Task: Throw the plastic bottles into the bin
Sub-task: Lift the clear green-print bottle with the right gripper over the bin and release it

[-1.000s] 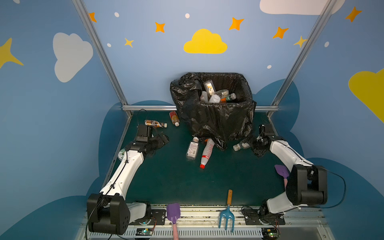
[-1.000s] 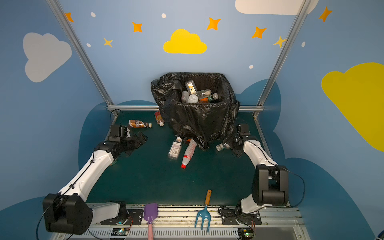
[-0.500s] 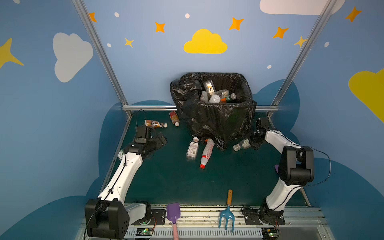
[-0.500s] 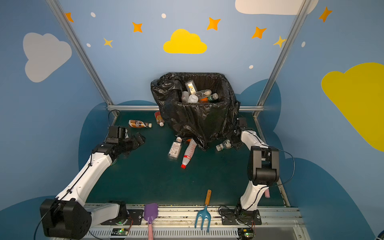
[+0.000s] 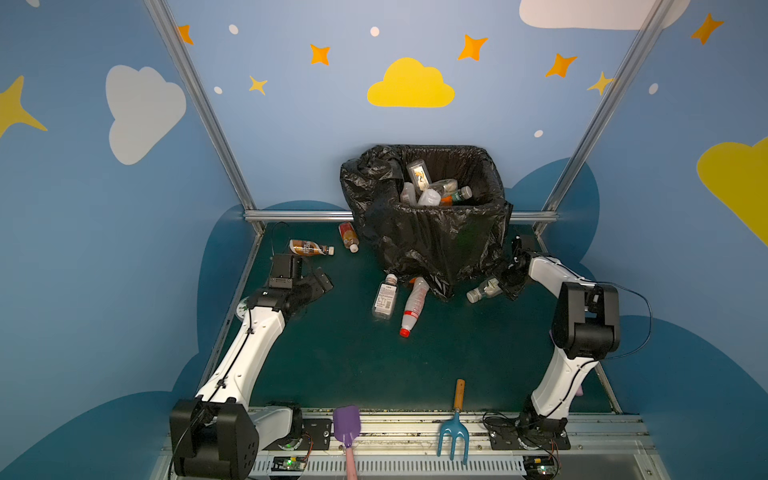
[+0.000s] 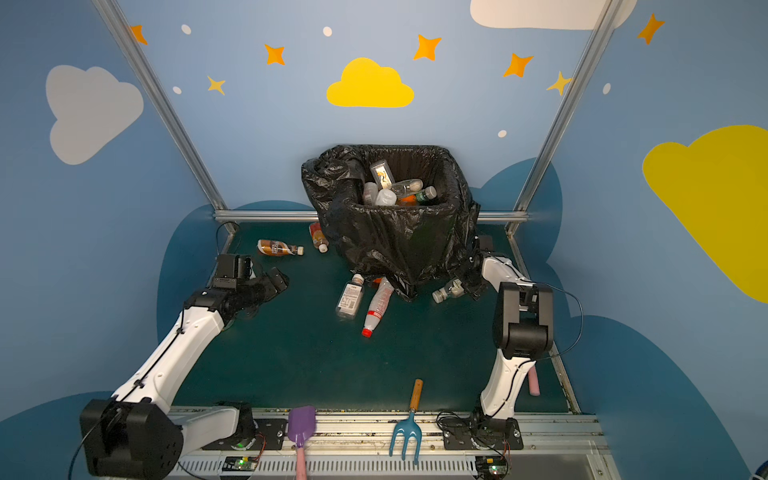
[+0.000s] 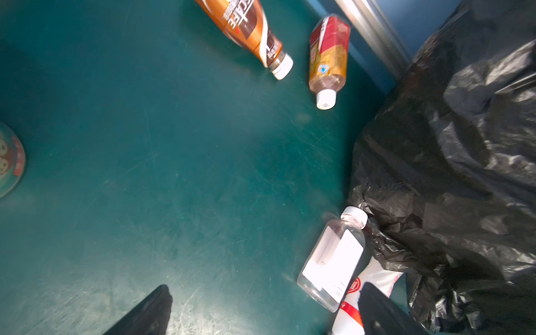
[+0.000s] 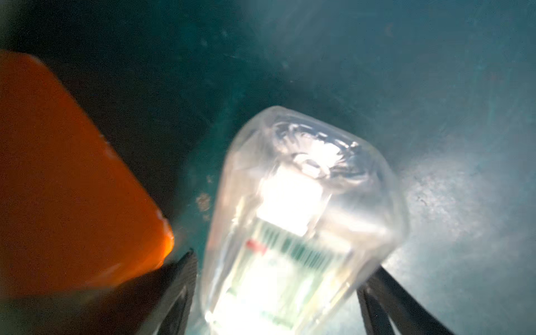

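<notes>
One bottle (image 8: pixel 304 188) lies between my right gripper's (image 8: pixel 281 266) spread jaws, bin (image 5: pixel 428 237) just beside; whether they pinch it I cannot tell. I'd close squarely on its body, then lift above the rim before letting go.

Left arm (image 5: pixel 253 345) low, fingers (image 7: pixel 150 310) spread wide; right arm (image 5: pixel 548 270) reaches forward.

Both top views look down from high in front, facing the bin (image 5: pixel 424 245) at the back (nearly the same picture). My left wrist camera faces the green mat (image 7: pixel 174 174) and that bin closely; my right looks at a clear bottle (image 8: pixel 293 232) from very near.
</notes>
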Robot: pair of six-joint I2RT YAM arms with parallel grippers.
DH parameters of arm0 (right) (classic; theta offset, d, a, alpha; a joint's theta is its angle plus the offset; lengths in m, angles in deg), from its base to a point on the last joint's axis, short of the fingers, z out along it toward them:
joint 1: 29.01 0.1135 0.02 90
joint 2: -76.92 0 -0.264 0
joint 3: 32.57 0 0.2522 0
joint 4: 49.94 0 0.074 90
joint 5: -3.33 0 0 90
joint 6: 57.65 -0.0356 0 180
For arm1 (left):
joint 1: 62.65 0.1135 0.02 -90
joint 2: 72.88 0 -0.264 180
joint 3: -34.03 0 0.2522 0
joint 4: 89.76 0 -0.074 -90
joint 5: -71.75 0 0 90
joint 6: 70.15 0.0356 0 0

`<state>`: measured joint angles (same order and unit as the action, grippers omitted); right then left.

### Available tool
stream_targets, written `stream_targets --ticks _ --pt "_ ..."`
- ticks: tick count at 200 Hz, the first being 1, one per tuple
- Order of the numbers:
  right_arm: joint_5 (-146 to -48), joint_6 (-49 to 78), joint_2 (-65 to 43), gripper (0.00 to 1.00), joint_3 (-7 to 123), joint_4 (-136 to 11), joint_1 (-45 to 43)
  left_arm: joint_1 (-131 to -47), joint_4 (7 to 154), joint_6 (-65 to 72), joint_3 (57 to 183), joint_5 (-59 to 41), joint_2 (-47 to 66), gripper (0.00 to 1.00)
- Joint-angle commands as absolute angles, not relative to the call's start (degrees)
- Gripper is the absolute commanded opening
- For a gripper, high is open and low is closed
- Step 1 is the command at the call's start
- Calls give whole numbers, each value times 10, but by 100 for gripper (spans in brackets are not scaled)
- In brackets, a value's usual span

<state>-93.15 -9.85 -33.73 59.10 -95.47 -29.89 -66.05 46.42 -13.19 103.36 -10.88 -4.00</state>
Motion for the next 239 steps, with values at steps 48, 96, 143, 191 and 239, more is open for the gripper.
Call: stream_targets --ticks 48,96,143,191,239 --pt "-944 -80 -307 52 562 -970 -323 -658 468 -145 1021 -114 -53 100" --pt "-948 -73 -164 46 466 -952 -351 -659 465 -141 1026 -107 -45 100" --pt "-915 -28 84 43 406 -921 -365 -659 466 -133 1051 -103 -28 100" --pt "-834 118 274 44 482 -779 -263 -658 460 -112 1117 -104 -1 100" --pt "-853 251 32 47 758 -698 -136 -658 446 -93 1167 -111 23 100"
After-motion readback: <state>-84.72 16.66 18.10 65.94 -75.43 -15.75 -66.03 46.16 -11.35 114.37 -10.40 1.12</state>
